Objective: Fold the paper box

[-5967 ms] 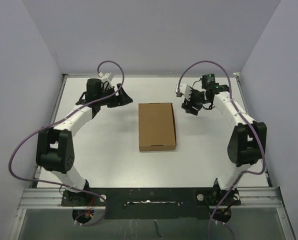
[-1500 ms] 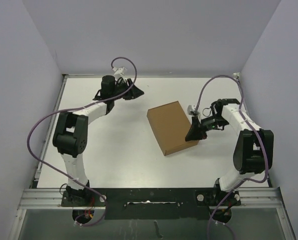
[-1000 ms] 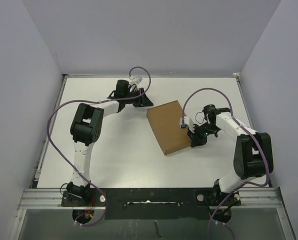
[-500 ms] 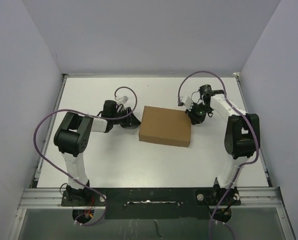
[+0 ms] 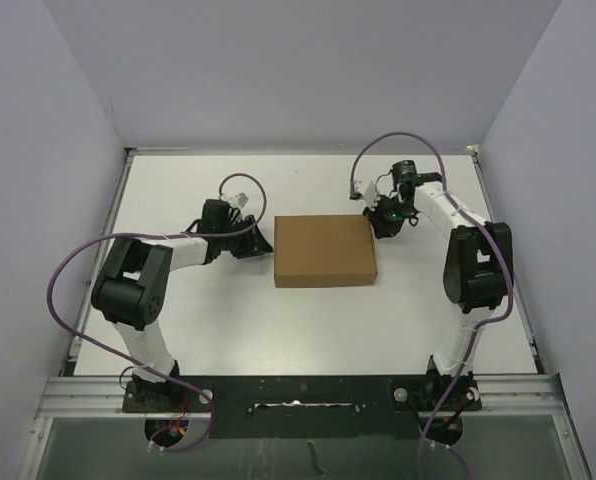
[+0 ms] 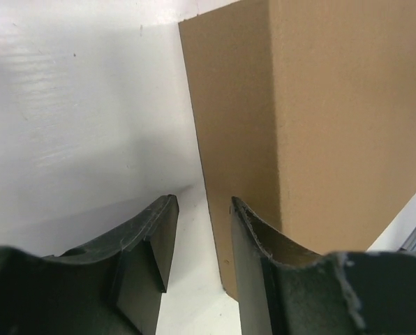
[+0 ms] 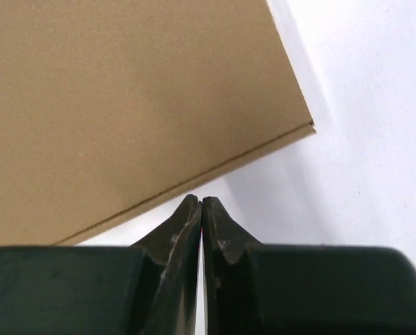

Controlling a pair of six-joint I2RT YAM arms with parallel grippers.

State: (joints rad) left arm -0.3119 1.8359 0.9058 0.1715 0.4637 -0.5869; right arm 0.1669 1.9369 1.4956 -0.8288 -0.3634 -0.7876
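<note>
Between the 2 fingers of the left gripper (image 6: 201, 209) there is only bare table (image 6: 75, 125). Its jaws stand part-way apart and grasp nothing. Just ahead of them, set a little toward 1 finger, rises a short side wall of the paper box (image 6: 320, 118). Whether that finger touches the cardboard I cannot tell.

The right gripper (image 7: 197, 202) is clenched, its 2 fingers pressed tip to tip with nothing in them. Right in front of the tips runs an edge of the box, with 1 corner further off to the side.

Seen from above, the box lies flat and closed between the 2 grippers. The left gripper is at 1 short end and the right gripper near the far corner of the other end.

The step in hand looks like squaring and steadying the box. To do it well, the closed right tip should press low against the wall rather than ride over the lid. The left jaws should brace the opposite wall squarely, so the light carton neither spins nor skids.
</note>
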